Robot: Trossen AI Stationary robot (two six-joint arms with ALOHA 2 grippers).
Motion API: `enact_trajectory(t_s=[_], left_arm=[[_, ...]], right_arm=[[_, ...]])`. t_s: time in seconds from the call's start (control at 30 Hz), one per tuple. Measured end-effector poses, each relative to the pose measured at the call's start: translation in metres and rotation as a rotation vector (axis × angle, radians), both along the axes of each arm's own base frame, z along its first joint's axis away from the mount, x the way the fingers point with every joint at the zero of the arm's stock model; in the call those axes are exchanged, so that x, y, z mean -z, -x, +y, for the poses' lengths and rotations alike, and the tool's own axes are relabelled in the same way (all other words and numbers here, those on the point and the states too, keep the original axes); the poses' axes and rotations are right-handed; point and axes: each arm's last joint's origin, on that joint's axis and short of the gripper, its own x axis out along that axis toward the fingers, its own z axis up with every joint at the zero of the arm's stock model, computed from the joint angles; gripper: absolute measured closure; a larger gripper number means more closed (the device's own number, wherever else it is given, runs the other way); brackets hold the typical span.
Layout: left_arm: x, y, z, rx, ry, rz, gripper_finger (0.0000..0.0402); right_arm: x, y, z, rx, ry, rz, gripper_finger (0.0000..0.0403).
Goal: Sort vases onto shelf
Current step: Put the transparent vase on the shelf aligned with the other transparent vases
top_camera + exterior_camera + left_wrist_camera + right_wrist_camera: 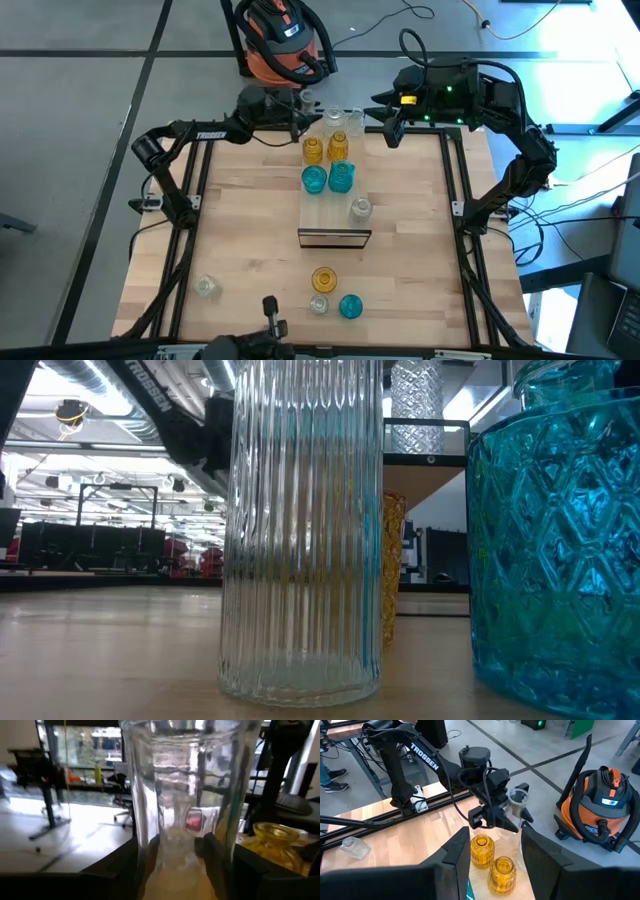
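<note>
My left gripper point(304, 117) is at the far end of the light-wood shelf point(335, 222), shut on a clear ribbed vase point(518, 803). Two amber vases point(313, 150) point(338, 147), two teal vases point(314, 180) point(341, 177) and a clear vase point(360, 208) stand on the shelf top. Other clear ones point(345, 121) are at its far end. My right gripper point(392, 128) hangs open above the table's far right, with nothing between its fingers. My left gripper pinches the clear vase's lower body point(176, 845) between its two fingers point(216, 862). The fingers come level from the table's left side. The vase stands upright with its mouth point(518, 795) up. Whether its base rests on the shelf I cannot tell.
Near the table's front edge stand an amber vase point(323, 279), a clear one point(318, 303), a teal one point(350, 306), and a clear one point(206, 288) at the front left. An orange shop vacuum point(285, 40) stands on the floor beyond the far edge.
</note>
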Motion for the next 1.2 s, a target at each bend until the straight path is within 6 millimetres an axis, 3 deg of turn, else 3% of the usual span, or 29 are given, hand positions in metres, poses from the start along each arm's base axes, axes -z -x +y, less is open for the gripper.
enact_trajectory(t_s=[0.17,0.43,1.2], left_arm=[[0.0,0.006,0.009,-0.067,0.029,0.007,0.0196],[0.032,-0.008,0.015,0.03,0.081,-0.02,0.0196],[0.037,-0.01,0.014,0.072,-0.004,-0.004,0.0196]], right_arm=[[0.0,0.0,0.001,-0.008,-0.009,-0.002,0.026],[0.001,-0.001,0.001,-0.011,-0.005,0.005,0.026],[0.007,0.002,0.001,0.0,-0.041,0.063,0.026]])
